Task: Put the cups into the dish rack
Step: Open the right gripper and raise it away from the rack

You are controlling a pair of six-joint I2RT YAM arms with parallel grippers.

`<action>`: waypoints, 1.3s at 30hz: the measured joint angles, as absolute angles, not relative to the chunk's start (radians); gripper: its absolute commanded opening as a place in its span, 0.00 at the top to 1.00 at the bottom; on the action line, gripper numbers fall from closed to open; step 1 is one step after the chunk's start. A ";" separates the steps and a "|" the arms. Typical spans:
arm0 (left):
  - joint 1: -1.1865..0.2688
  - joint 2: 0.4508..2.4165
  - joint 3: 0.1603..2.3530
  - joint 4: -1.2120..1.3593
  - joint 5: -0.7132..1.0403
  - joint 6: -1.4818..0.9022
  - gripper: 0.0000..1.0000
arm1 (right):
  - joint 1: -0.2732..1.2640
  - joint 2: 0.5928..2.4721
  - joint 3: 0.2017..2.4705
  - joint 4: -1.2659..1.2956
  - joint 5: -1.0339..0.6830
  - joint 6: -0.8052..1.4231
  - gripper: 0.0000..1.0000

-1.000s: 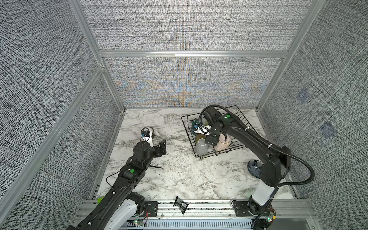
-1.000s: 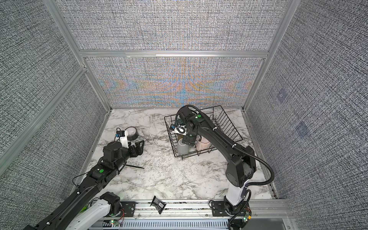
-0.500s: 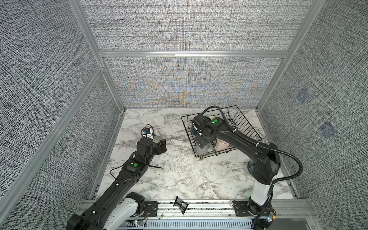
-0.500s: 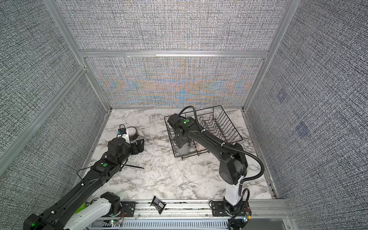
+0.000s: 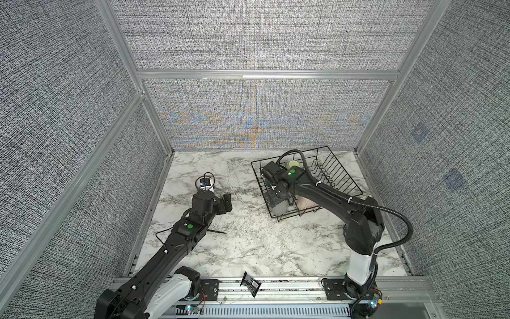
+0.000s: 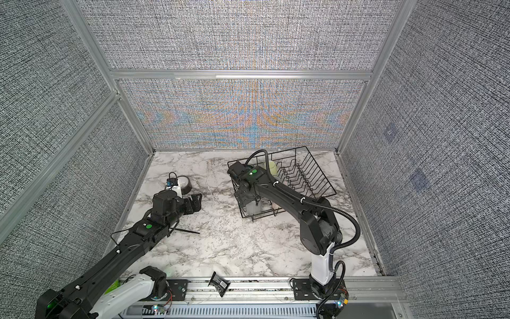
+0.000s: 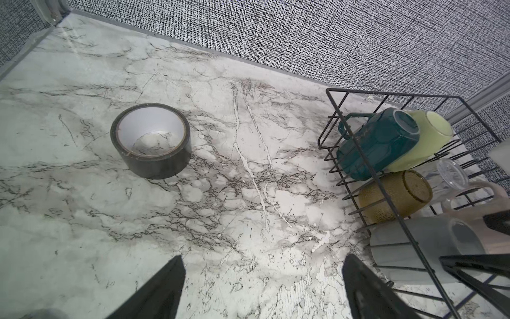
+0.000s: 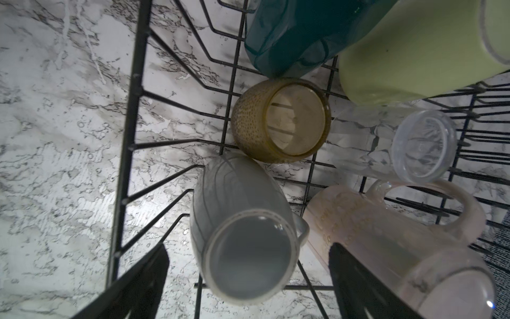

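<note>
Note right pincer (image 8: 248, 248) spread wide astride grey mug (image 8: 237, 198), gripping nothing. Note left pincer (image 7: 263, 258) wide open, empty, above worktop (image 7: 220, 82). Find all cups (image 8: 278, 121) inside dish rack (image 8: 130, 124), far right.

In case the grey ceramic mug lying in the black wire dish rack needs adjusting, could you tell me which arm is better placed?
Right, probably. The open right fingers straddle the grey ceramic mug inside the black wire dish rack; the open left fingers hang over the marble tabletop outside it.
</note>
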State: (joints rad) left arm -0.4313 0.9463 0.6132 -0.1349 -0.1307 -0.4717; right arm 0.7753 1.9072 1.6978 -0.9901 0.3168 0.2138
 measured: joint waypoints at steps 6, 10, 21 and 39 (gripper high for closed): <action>-0.431 0.946 0.621 -0.130 -0.130 -0.471 0.10 | 0.775 1.956 1.700 -0.980 0.379 0.221 0.08; -0.431 0.933 0.619 -0.130 -0.129 -0.471 0.10 | 0.775 1.924 1.650 -0.971 0.392 0.225 0.09; -0.431 0.932 0.599 -0.129 -0.131 -0.468 0.10 | 0.779 1.851 1.606 -0.961 0.343 0.208 0.10; -0.430 1.032 0.744 -0.227 -0.287 -0.348 0.01 | 0.784 1.142 1.014 -0.377 0.443 0.048 0.01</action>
State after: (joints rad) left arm -0.4305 1.0321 0.7441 -0.2272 -0.2871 -0.3477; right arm 0.7841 1.1419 1.0142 -0.3771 0.4435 0.0483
